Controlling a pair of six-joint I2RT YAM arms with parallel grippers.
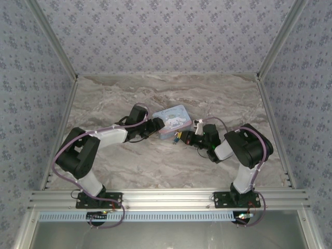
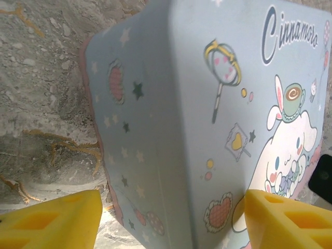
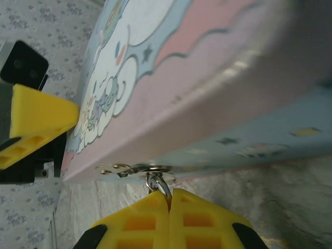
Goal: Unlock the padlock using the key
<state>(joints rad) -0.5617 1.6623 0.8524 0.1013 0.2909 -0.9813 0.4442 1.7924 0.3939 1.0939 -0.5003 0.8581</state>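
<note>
Yellow fingers (image 3: 140, 218) of the right gripper (image 3: 169, 199) are pressed together on the padlock's thin silvery shackle (image 3: 157, 182), which hangs from the hasp (image 3: 136, 168) on the tin's (image 3: 207, 78) front edge. From that wrist, the lock's body is hidden between the fingers. From above, the padlock (image 1: 177, 138) is a tiny teal speck just off the tin's near edge, at the right gripper's tips.

At the tin's left end, the left gripper (image 2: 174, 210) is spread wide, one finger over the lid and the other beside the side wall; whether they touch it I cannot tell.

On the pale blue lid, dark script reads "Cinnamoro", cut off at the picture's edge, above a white long-eared cartoon figure, stars, hearts and a wand.

Everything sits on a table (image 1: 155, 166) of grey-beige marble pattern with brownish veins. Walls (image 1: 166, 31) on three sides carry pale blue-grey wallpaper with small floral sprigs, framed by aluminium posts (image 1: 52, 37). A slotted rail (image 1: 166, 197) runs along the near edge.
</note>
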